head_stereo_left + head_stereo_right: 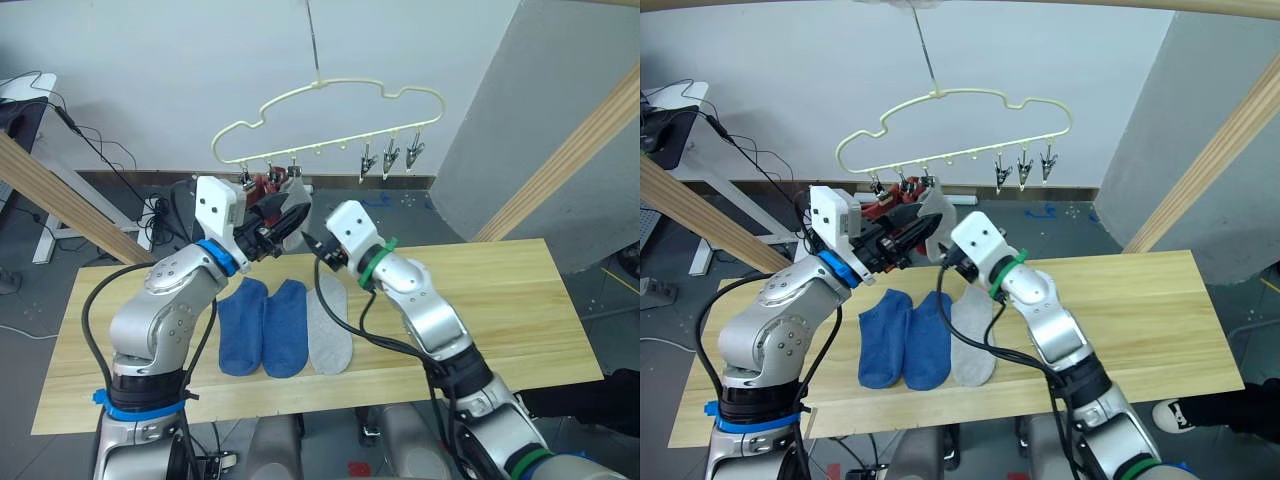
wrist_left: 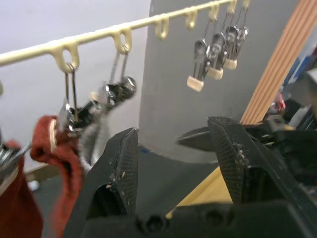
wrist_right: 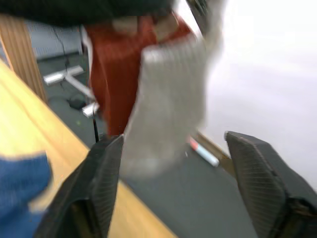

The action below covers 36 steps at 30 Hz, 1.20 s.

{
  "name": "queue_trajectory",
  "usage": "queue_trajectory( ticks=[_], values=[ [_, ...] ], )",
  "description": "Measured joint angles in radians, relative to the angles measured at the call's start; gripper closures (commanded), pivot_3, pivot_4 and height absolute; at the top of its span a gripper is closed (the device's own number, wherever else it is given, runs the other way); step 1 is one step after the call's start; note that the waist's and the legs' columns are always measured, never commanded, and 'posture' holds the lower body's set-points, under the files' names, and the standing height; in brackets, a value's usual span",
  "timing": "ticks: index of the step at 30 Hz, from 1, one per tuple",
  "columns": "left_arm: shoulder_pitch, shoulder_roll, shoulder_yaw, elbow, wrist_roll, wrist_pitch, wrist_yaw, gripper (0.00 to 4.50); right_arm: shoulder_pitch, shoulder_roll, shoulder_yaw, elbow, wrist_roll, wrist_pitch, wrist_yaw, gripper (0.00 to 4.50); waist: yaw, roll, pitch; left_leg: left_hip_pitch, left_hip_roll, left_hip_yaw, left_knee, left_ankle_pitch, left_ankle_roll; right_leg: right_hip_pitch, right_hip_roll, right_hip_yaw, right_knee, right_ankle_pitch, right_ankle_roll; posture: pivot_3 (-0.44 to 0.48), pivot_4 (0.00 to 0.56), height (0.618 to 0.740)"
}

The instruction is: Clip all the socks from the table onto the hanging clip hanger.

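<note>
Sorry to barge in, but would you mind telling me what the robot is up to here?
It is clipping socks onto the clip hanger. Two rust red socks and one light grey sock already hang from clips at its left end. Both grippers are raised beside them with fingers open: the left gripper and the right gripper. Two blue socks and one grey sock lie on the table. Three clips hang free.

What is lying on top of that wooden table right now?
Three socks lie side by side on the table: two blue socks and one light grey sock. The right arm crosses over the grey sock's top end, so that part is covered.
</note>
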Motion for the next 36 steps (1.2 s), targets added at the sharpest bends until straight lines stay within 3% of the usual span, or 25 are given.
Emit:
queue_trajectory(
  ticks=[5,11,18,36],
  values=[
    [0.077,0.094,-0.004,-0.048,0.041,-0.074,-0.092,1.99,0.071,-0.072,-0.073,-0.166,0.046,0.088,0.039,1.13,-0.002,0.000,0.000,0.001,0.000,0.000,0.000,0.000,0.000,0.000,0.000,0.000,0.001,0.000,0.000,-0.123,0.294,0.740],
    [0.097,0.119,-0.009,-0.066,0.053,-0.119,-0.142,1.99,-0.028,0.014,-0.206,-0.243,0.123,0.222,-0.032,1.13,-0.001,0.000,0.000,0.001,0.000,-0.001,0.000,0.001,0.001,0.000,0.001,0.000,0.002,0.001,0.000,-0.132,0.295,0.740],
    [0.081,0.092,-0.049,-0.069,0.072,-0.138,-0.155,1.99,-0.148,0.060,-0.275,-0.151,0.176,0.307,-0.088,1.13,0.000,0.000,0.000,-0.001,0.000,0.000,0.000,0.001,0.001,-0.001,0.001,0.000,0.000,0.001,-0.002,-0.133,0.286,0.740],
    [0.071,0.059,-0.051,-0.045,0.089,-0.181,-0.161,1.99,-0.254,0.075,-0.255,-0.004,0.200,0.217,-0.096,1.13,-0.002,0.000,0.000,-0.001,0.000,0.000,0.000,0.000,0.003,-0.002,0.001,0.000,0.001,0.001,-0.002,-0.129,0.275,0.740]
  ],
)
